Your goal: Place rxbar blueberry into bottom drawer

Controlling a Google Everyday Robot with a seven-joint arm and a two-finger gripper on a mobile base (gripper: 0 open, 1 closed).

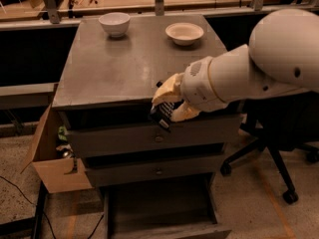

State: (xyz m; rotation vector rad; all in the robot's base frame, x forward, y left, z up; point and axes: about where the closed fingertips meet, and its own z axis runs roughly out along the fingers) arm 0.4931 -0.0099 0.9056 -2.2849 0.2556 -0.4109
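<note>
My gripper [167, 106] is shut on the rxbar blueberry [162, 114], a dark wrapper with white print, whose lower end sticks out below the pale fingers [167, 90]. It hangs in front of the cabinet's front edge, a little higher than the cabinet top. The bottom drawer [159, 205] is pulled open below, a shallow tray with a dark inside. The bar is well above it and slightly to the right of its middle.
Two white bowls [114, 23] [184, 33] stand at the back of the grey cabinet top [119, 68]. An open cardboard box [52, 158] sits left of the cabinet. A black office chair [279, 153] stands at the right.
</note>
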